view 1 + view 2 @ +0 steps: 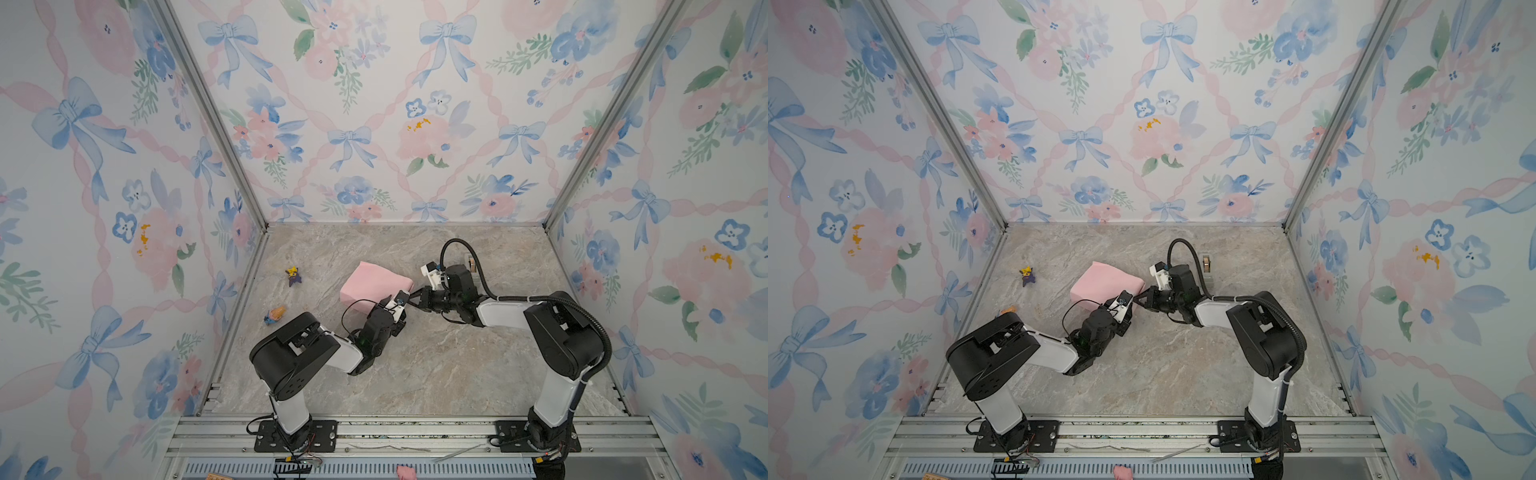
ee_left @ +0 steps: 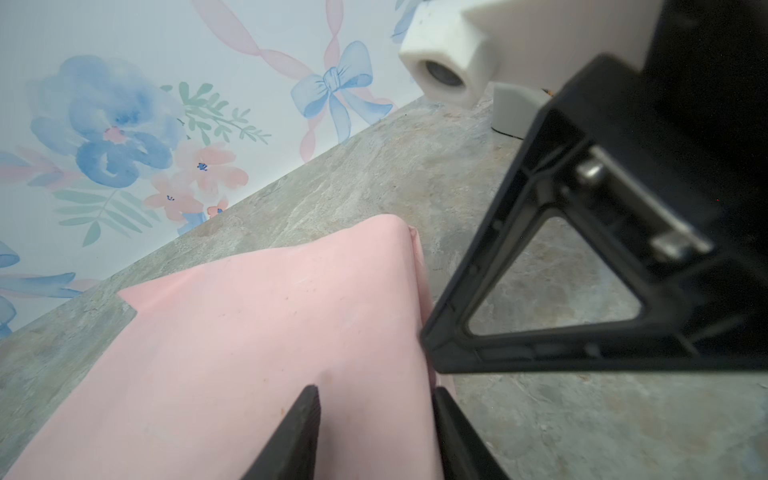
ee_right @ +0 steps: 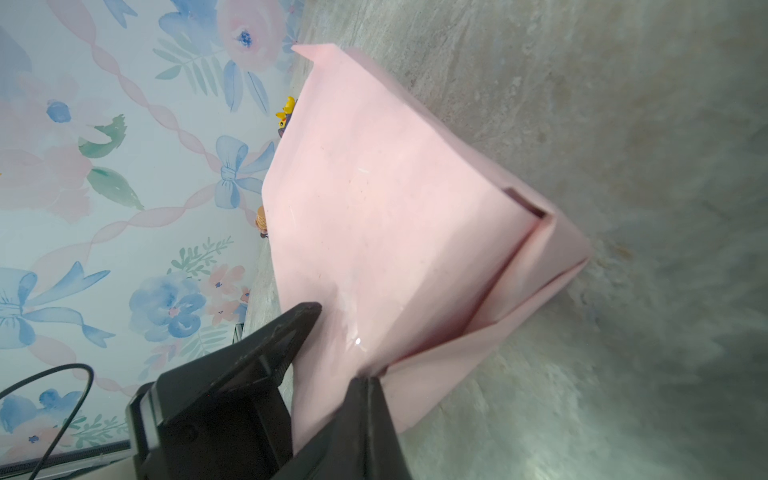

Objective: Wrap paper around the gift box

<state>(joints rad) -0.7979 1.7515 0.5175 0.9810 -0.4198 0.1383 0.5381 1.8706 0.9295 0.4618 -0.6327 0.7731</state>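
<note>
At the parcel's near corner my right gripper [image 3: 368, 384] is clenched on a flap of the paper [image 3: 395, 199]. My left gripper [image 2: 376, 392] sits astride the edge just beside it, jaws part-spread; whether it truly grips I cannot tell. The box is hidden inside the pink wrap, mid-table [image 1: 415, 374]. The fold should go best if I draw the flap taut and flat against the box's side while the left steadies the parcel, minding fingers that nearly touch. An orange toy [image 1: 274, 314] and a purple toy [image 1: 294, 276] lie well apart to the left. The tape dispenser [image 1: 1206, 264] stands beyond my right wrist, so fetching it likely means freeing a hand.
</note>
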